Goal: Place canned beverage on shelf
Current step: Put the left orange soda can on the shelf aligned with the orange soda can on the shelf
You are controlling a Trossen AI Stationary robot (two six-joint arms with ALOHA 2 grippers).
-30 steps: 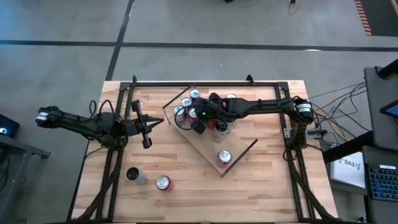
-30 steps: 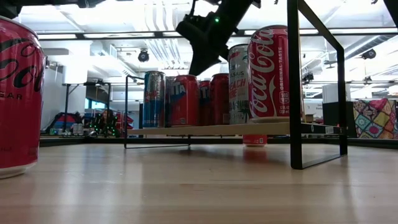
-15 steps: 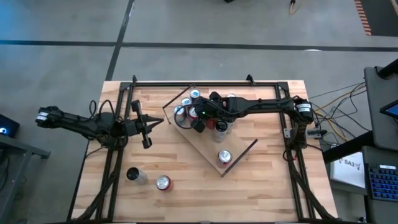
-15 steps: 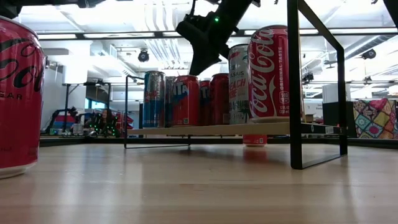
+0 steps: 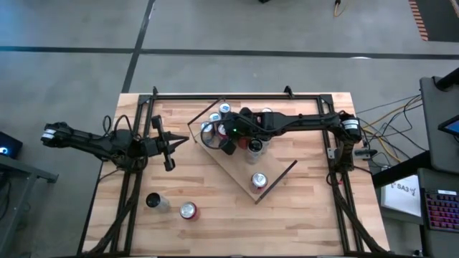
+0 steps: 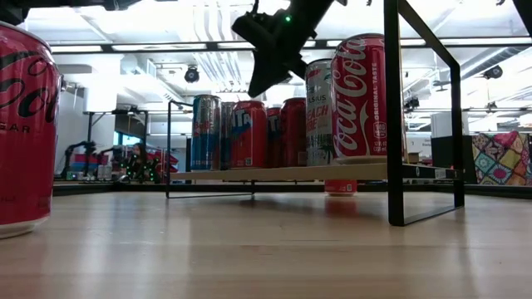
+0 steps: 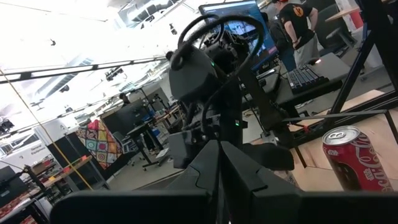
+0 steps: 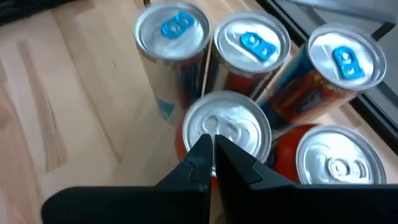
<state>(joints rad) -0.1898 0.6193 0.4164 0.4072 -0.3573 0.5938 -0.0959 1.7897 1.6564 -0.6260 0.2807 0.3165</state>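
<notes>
The shelf point(image 5: 240, 172), a light-wood board with dark rims, lies slantwise on the table's middle. Several cans point(image 5: 215, 118) stand crowded on its far-left end, and one red can point(image 5: 259, 180) stands alone near its near-right end. My right gripper point(image 5: 226, 145) is shut and hovers just over the crowded cans. In the right wrist view its tips point(image 8: 211, 140) are above a silver-topped red can point(image 8: 227, 127). In the low view it point(image 6: 254, 90) stands clear of the can tops. My left gripper point(image 5: 183, 139) is shut and empty, left of the shelf.
Two more cans stand on the table's near left, one dark point(image 5: 154, 201) and one red point(image 5: 188, 211); the red one fills the low view's left edge point(image 6: 25, 133). A black frame point(image 5: 237, 95) rims the table. A person point(image 7: 297, 25) stands in the room beyond.
My right gripper has risen a little above the crowded cans, staying shut. The cans and the shelf have kept still.
</notes>
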